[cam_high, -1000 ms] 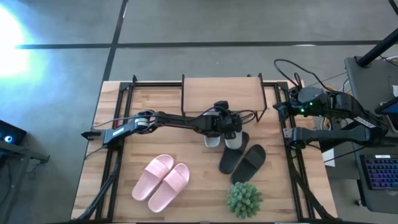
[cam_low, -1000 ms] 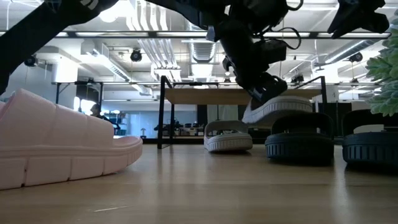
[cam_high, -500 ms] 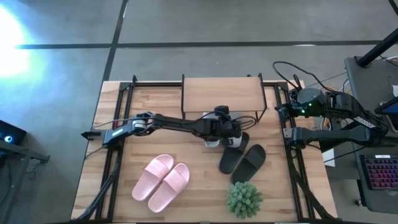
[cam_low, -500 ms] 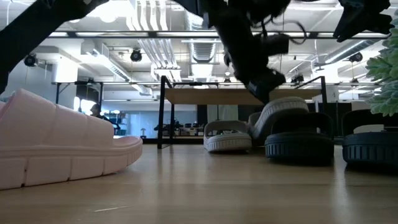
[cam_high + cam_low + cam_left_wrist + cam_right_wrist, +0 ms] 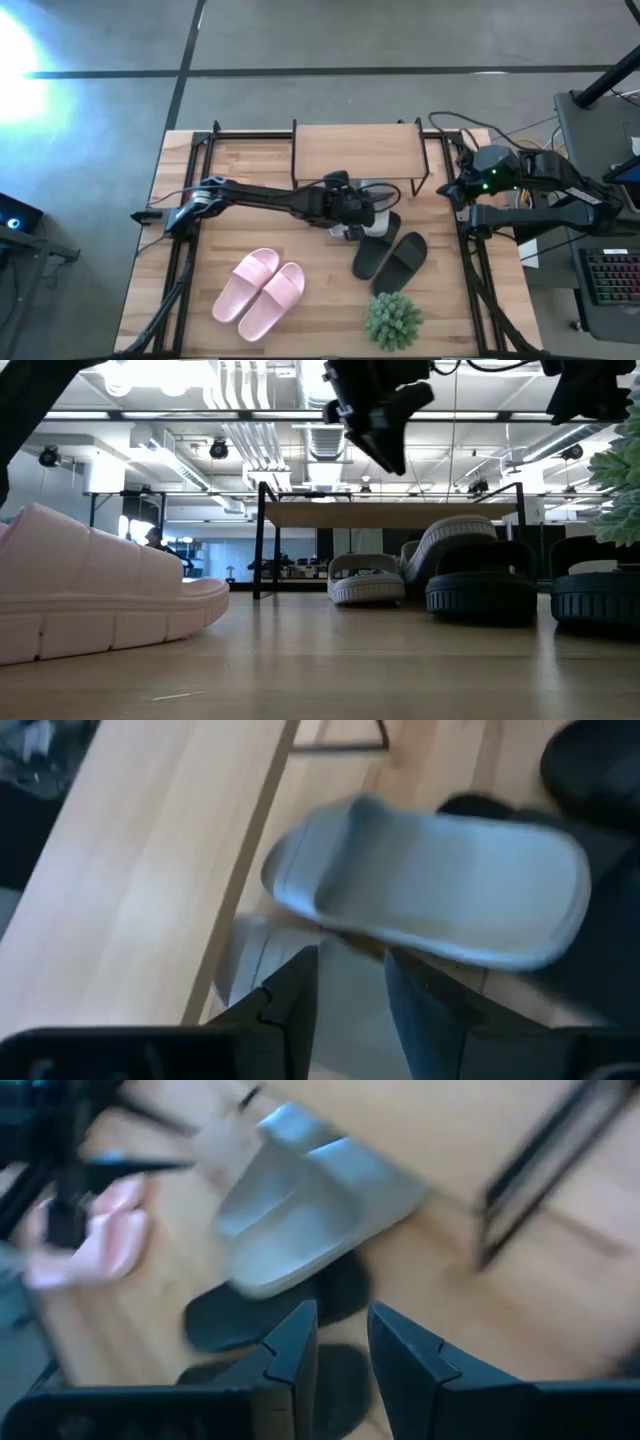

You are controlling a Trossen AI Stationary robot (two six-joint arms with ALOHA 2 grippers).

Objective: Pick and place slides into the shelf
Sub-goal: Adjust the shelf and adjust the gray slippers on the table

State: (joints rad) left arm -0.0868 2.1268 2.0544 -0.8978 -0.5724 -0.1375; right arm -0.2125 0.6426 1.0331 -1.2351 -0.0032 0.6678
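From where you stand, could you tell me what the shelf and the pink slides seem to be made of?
The shelf: pale wood plank, visible grain, on thin black frame, likely metal. The pink slides: matte moulded foam or rubber, judging by thick ribbed soles and soft rounded straps.

I see the wooden table [image 5: 200,210] carrying the shelf [image 5: 355,150] at its far edge. In front of the shelf lie the grey-white slides [image 5: 372,222], one leaning on the black slides [image 5: 392,258] beside them. The pink slides [image 5: 258,292] sit toward the near left corner, the green plant [image 5: 392,320] at the near edge.
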